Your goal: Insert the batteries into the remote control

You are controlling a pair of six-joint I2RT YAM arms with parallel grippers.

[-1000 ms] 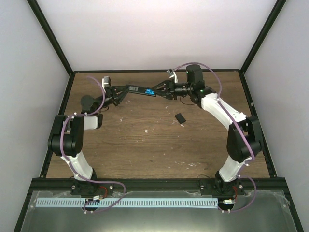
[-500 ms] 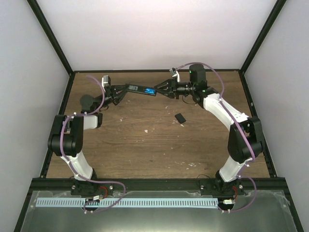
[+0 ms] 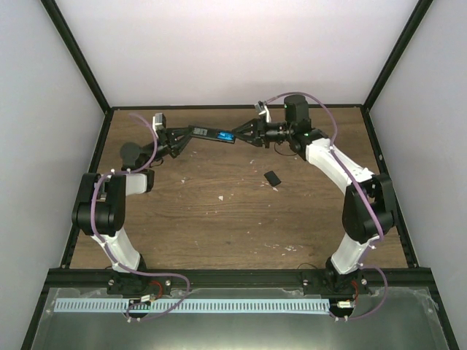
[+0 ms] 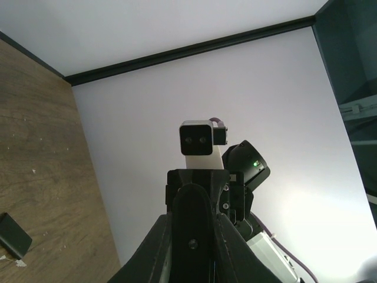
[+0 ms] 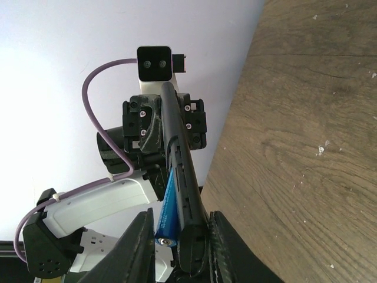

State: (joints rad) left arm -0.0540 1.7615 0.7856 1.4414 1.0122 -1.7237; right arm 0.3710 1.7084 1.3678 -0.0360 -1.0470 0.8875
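The black remote control point(image 3: 210, 133) is held in the air over the back of the table, between both grippers. My left gripper point(image 3: 177, 140) is shut on its left end; in the left wrist view the remote point(image 4: 197, 230) fills the gap between the jaws of the left gripper point(image 4: 197, 256). My right gripper point(image 3: 244, 133) closes round the right end. In the right wrist view a blue battery point(image 5: 168, 212) lies tilted against the remote point(image 5: 179, 171), pinched between the jaws of the right gripper point(image 5: 182, 253). Blue also shows in the top view point(image 3: 227, 136). I see no second battery.
A small black cover piece point(image 3: 272, 178) lies on the wooden table right of centre, also in the left wrist view point(image 4: 13, 234). The back wall and black frame rails stand close behind both grippers.
My right gripper drew back slightly to the right, then came left again onto the remote's end. The left gripper and remote have barely moved.
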